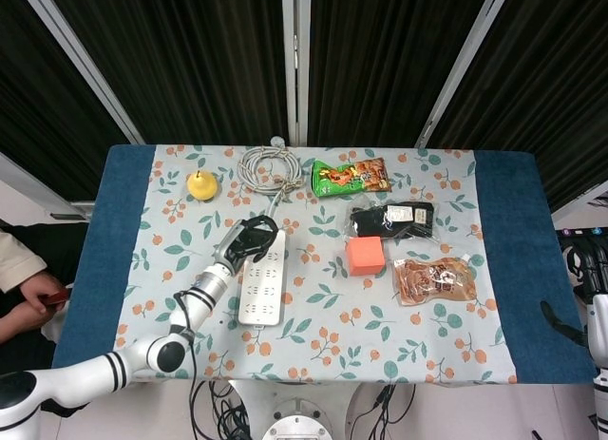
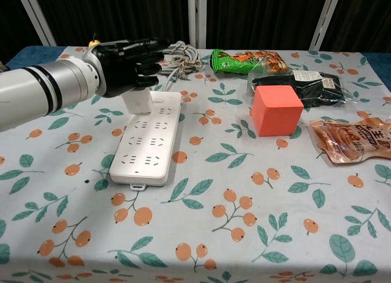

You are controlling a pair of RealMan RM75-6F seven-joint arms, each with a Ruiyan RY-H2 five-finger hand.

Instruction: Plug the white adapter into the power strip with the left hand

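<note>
The white power strip (image 1: 263,280) (image 2: 149,139) lies lengthwise on the floral cloth, left of centre. The white adapter (image 2: 137,102) stands upright on the strip's far end. My left hand (image 2: 130,64) (image 1: 249,239), black with a grey forearm, lies over the top of the adapter, touching it. Its fingers are stretched out and spread to the right. In the head view the hand hides the adapter. The head view shows part of my black right hand and a bit of white arm (image 1: 598,326) at the right edge.
An orange cube (image 2: 276,109) stands right of the strip. Behind it are a black packet (image 2: 299,84) and a green snack bag (image 2: 247,61). A sausage pack (image 2: 351,139) lies far right. A coiled cable (image 2: 177,54) and a yellow fruit (image 1: 200,184) sit at the back left.
</note>
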